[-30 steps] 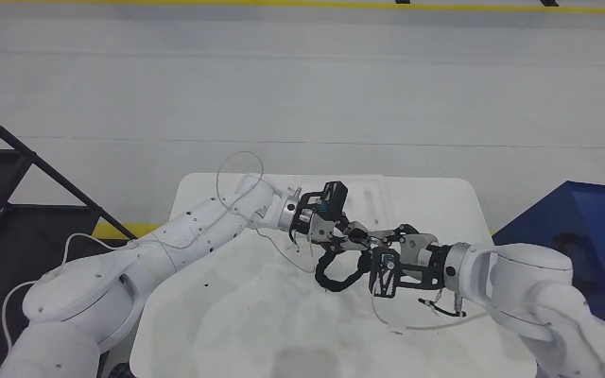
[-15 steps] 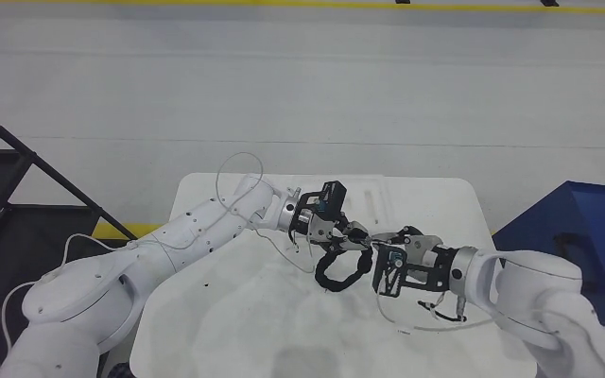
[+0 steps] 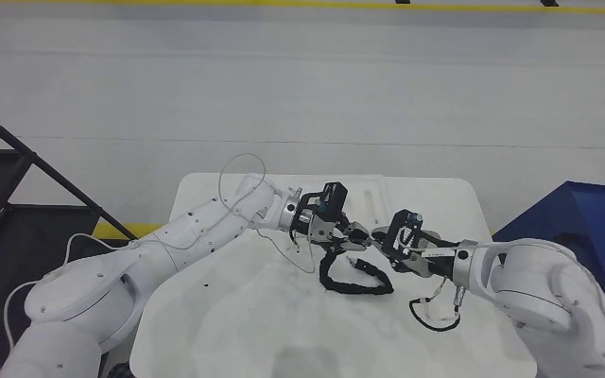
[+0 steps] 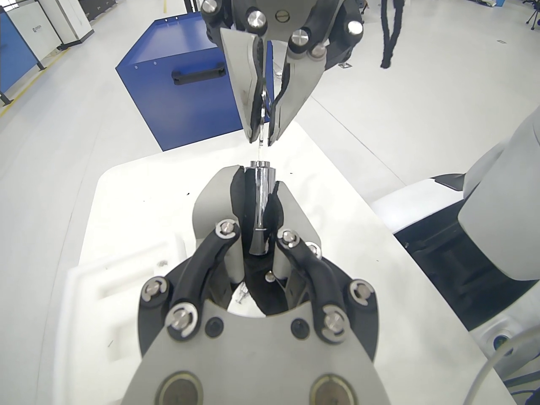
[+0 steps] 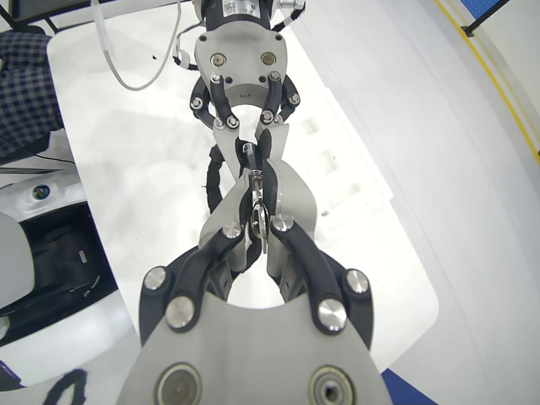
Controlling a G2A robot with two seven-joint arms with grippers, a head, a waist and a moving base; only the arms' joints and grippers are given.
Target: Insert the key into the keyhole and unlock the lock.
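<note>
Left tool [image 4: 257, 181] is clamped tightly around the chrome cylinder of the lock [image 4: 260, 206], held above the worktop [image 3: 236, 312], and the lock's black cable [image 3: 357, 282] hangs from it by one end, the other end loose. Directly opposite, the right tool [image 4: 261, 140] is pinched closed on the key [image 4: 262, 126], whose tip lies at the cylinder's end face. Whether the tip has entered cannot be told. The key's ring-shaped head is seen from the right wrist, and its thin tip from the left.
</note>
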